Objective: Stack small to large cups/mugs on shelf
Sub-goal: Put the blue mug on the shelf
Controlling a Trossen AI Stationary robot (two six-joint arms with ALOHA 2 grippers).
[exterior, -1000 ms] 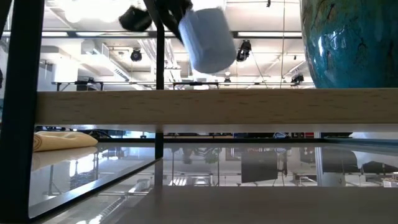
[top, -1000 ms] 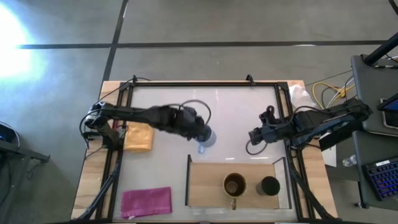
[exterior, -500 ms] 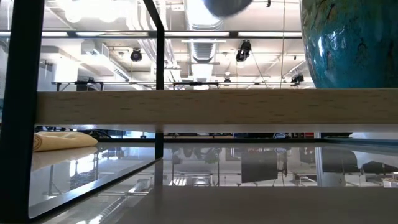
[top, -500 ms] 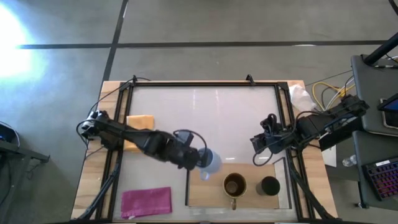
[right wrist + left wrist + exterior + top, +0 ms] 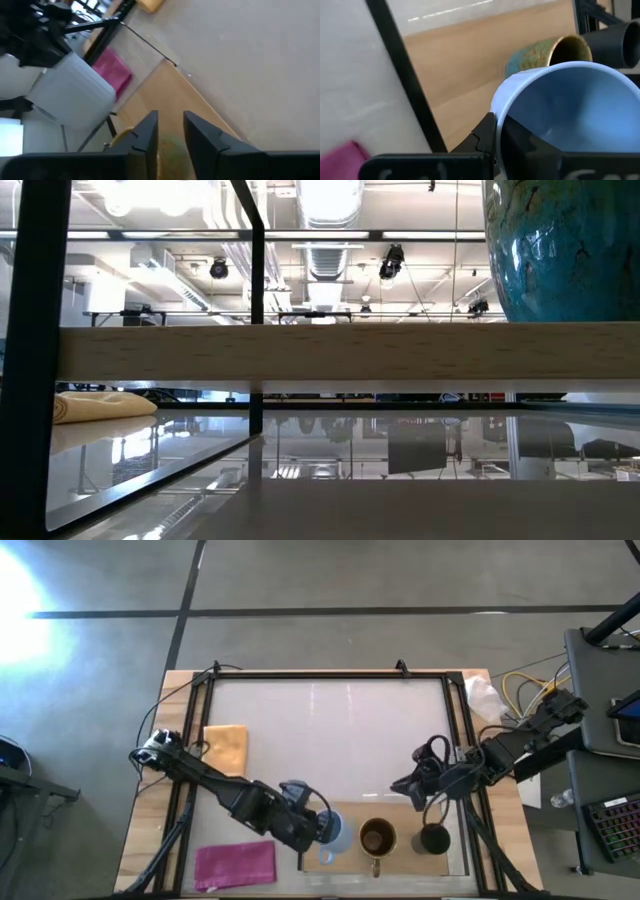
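My left gripper (image 5: pixel 318 827) is shut on the light blue mug (image 5: pixel 336 830) above the left part of the shelf (image 5: pixel 400 812), a light wooden board with thin dark frame edges. On the board stand the brown mug (image 5: pixel 377 838), teal-glazed outside (image 5: pixel 560 250), and to its right the black cup (image 5: pixel 433 838). My right gripper (image 5: pixel 403 786) is open and hovers over the shelf's far edge, above the brown mug (image 5: pixel 170 150), touching nothing. The low view shows neither gripper. My left gripper holds the light blue mug by its rim (image 5: pixel 496 111), with one finger (image 5: pixel 486 134) outside the wall and the other inside the hollow. The mug is lifted clear of the board and tilted, its opening (image 5: pixel 565 110) turned toward the wrist camera.
A yellow cloth (image 5: pixel 225 747) lies on the table's left side and a pink cloth (image 5: pixel 235 862) near the left near corner. The shelf's dark upright frame (image 5: pixel 405 75) stands at its left edge. Cables and a keyboard sit beyond the table's right edge.
My left gripper has carried the light blue mug from the table's middle toward the near edge, over the shelf's left part beside the brown mug; in the low view the mug has left the picture at the top. My right gripper has moved toward the near edge, over the shelf.
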